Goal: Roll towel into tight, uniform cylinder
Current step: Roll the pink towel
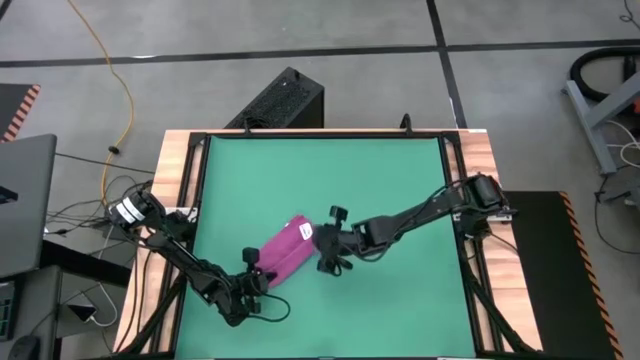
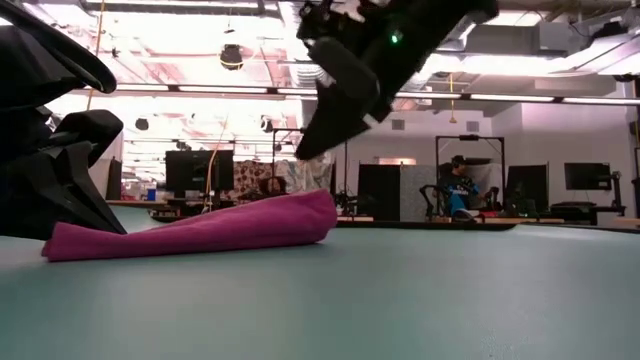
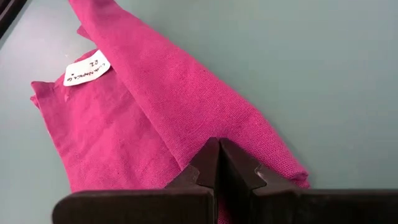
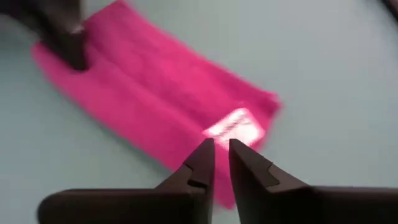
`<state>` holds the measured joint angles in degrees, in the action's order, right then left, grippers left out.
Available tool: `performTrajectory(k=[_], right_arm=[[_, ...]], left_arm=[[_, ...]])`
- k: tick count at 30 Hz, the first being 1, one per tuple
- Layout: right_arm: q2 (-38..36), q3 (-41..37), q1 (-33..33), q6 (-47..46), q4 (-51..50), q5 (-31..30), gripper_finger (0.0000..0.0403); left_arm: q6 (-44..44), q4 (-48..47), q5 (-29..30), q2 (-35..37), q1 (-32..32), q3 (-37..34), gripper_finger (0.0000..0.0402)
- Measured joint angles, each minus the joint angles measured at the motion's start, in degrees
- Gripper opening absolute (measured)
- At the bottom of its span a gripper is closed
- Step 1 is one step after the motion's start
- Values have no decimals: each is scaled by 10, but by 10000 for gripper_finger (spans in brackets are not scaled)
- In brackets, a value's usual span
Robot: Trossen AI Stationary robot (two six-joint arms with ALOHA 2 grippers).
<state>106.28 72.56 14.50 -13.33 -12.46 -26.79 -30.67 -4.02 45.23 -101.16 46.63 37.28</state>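
Note:
The magenta-pink towel (image 1: pixel 283 250) lies in a loose, flattened roll slanting across the near-left part of the green mat (image 1: pixel 400 190). Its white tag (image 4: pixel 233 127) faces up at the far-right end. My left gripper (image 3: pixel 219 142) is shut at the towel's near-left end (image 2: pixel 70 240). My right gripper (image 4: pixel 221 146) hangs above the tag end with a narrow gap between its fingers and nothing in it. In the low view it (image 2: pixel 310 145) is clear of the cloth. My left gripper has its shut fingertips (image 3: pixel 208 155) on the towel's near-left end (image 3: pixel 186 143), coming down at a slant from the table's near-left side. The towel lies flat on the mat under them. Whether any cloth is caught between the tips, I cannot tell.
Wooden rails (image 1: pixel 180 180) frame the mat on the left and right. A black box (image 1: pixel 285 100) stands on the floor beyond the far edge. The mat is bare to the far side and to the right of the towel (image 1: pixel 400 280).

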Motion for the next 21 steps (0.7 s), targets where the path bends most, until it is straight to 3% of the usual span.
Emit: performTrajectory(k=[9,21], right_arm=[[18,-71,-5,16,145,28,8],[19,-140,-47,5,253,70,14]], left_arm=[[-7,-3,-1,0,2,0,0],[-15,-3,-1,0,2,0,0]])
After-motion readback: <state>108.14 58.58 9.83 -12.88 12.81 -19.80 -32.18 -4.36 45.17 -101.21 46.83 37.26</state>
